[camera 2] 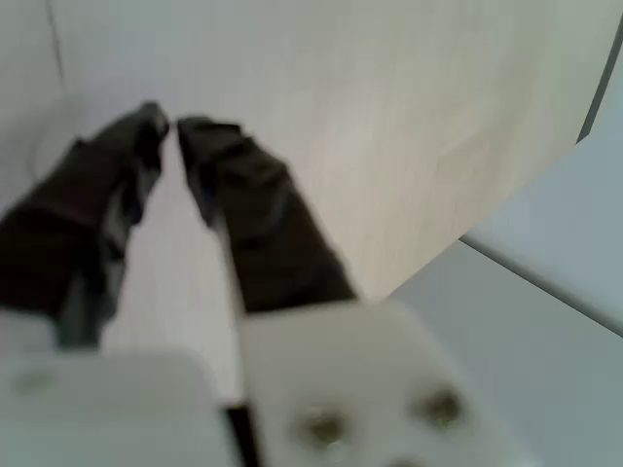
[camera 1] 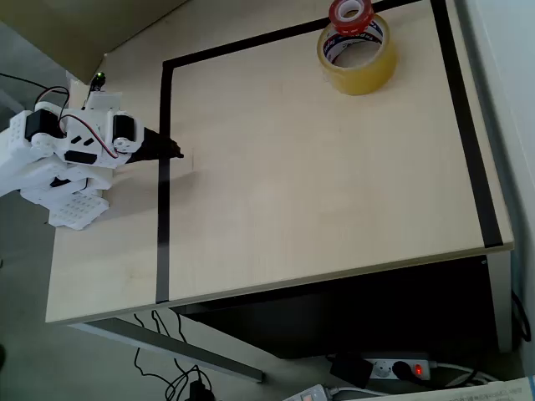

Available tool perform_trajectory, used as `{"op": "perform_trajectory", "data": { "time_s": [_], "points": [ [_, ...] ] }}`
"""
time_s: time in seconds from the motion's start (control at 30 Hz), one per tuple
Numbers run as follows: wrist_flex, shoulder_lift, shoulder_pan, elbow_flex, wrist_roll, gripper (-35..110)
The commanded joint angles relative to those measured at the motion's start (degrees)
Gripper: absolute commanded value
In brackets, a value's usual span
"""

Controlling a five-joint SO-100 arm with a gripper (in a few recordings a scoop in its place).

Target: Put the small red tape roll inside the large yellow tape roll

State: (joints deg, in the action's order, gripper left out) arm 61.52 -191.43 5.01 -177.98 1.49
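The large yellow tape roll (camera 1: 358, 63) lies flat at the far right of the table, its white core printed in blue. The small red tape roll (camera 1: 349, 12) sits at the yellow roll's far rim, touching it. I cannot tell whether it rests on the rim or stands just behind it. My gripper (camera 1: 174, 153) is far away at the left side of the table, its black fingers pointing right over the black tape line. In the wrist view the fingertips (camera 2: 148, 122) nearly meet, and the gripper (camera 2: 170, 128) is shut with nothing between them.
A black tape line (camera 1: 163, 184) frames a rectangle on the light wooden table (camera 1: 318, 192). My white arm body (camera 1: 67, 150) hangs over the table's left edge. Below the front edge, a power strip (camera 1: 399, 368) and cables lie on the floor.
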Motion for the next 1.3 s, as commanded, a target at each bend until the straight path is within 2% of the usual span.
{"op": "perform_trajectory", "data": {
  "time_s": [0.0,0.17,0.3,0.4,0.57,0.73,1.0,1.27],
  "points": [
    [9.84,1.05,-12.83,6.5,-4.83,0],
    [5.54,13.27,-12.13,13.36,-4.83,0],
    [4.48,35.51,-13.54,31.11,-4.83,0],
    [10.72,56.07,-15.56,52.82,-5.19,0],
    [28.48,83.32,-12.74,92.72,-5.27,0],
    [32.52,91.23,-7.47,114.79,-16.88,0],
    [36.12,107.4,2.72,147.74,-16.96,0],
    [26.19,114.87,7.21,152.31,-17.05,0]
  ]
}}
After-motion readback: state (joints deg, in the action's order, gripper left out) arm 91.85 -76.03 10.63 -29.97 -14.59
